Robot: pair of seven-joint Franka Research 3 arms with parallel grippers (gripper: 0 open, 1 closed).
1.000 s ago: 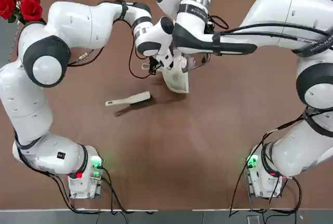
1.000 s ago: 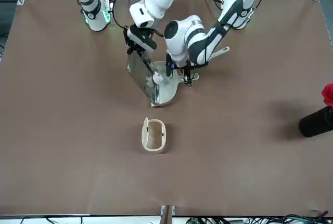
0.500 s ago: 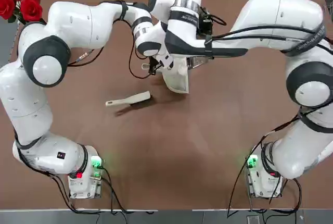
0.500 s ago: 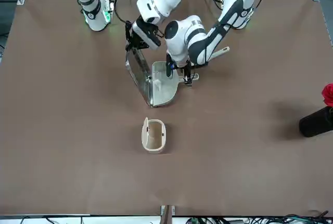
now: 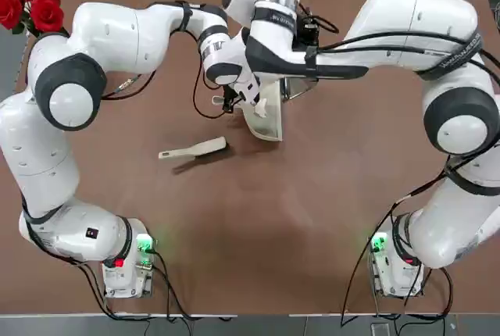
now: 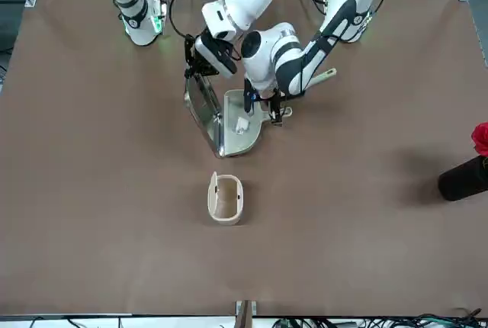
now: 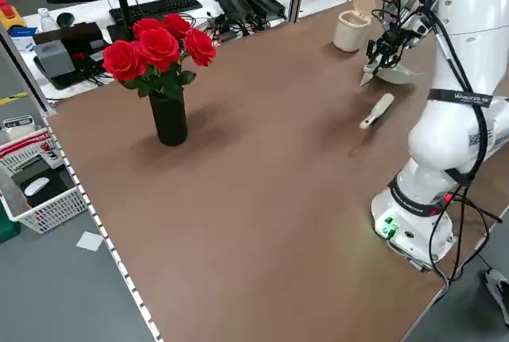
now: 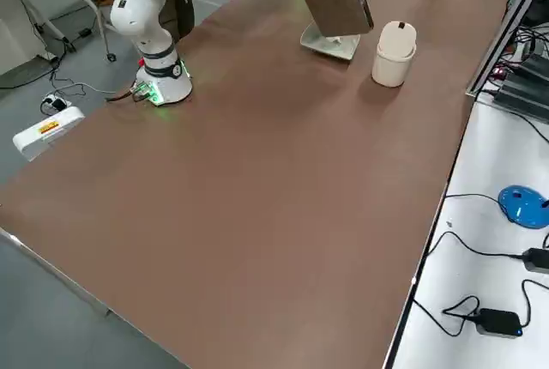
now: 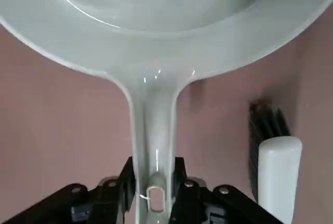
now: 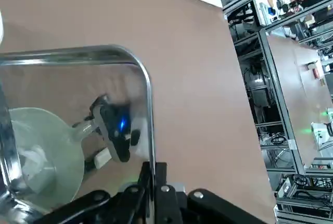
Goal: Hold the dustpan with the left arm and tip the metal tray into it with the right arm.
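The dustpan [image 6: 255, 137] reached across the robot's front on the far half of the brown surface [image 6: 114, 206], its long axis running roughly side to side, with the thin handle [image 9: 156, 156] toward the robot's left and the broad scoop mouth toward its right. A small white piece [image 6: 242, 125] lay inside the scoop. The metal tray [image 6: 204, 107] stood steeply tilted at that mouth, its hollow side turned to the dustpan and its lower edge right along the opening; whether metal met plastic could not be told. Beyond the pair, farther from the robot's bases, the cream bin [image 6: 226, 198] stood upright near the scoop, its lid raised. On the robot's nearer side, the hand brush [image 5: 191, 151] lay with its pale handle toward the robot's left and its dark bristles near the dustpan. Red roses [image 5: 35, 0] in a black vase [image 7: 169, 119] stood well apart, off to the robot's far left. The left gripper [image 9: 156, 187], beside the scoop, had its jaws closed on the dustpan's handle, one on either side. The right gripper [image 10: 152, 172], at the upper part of the tilted tray, pinched the metal rim between jaws drawn in close, leaving only the thin edge between them.
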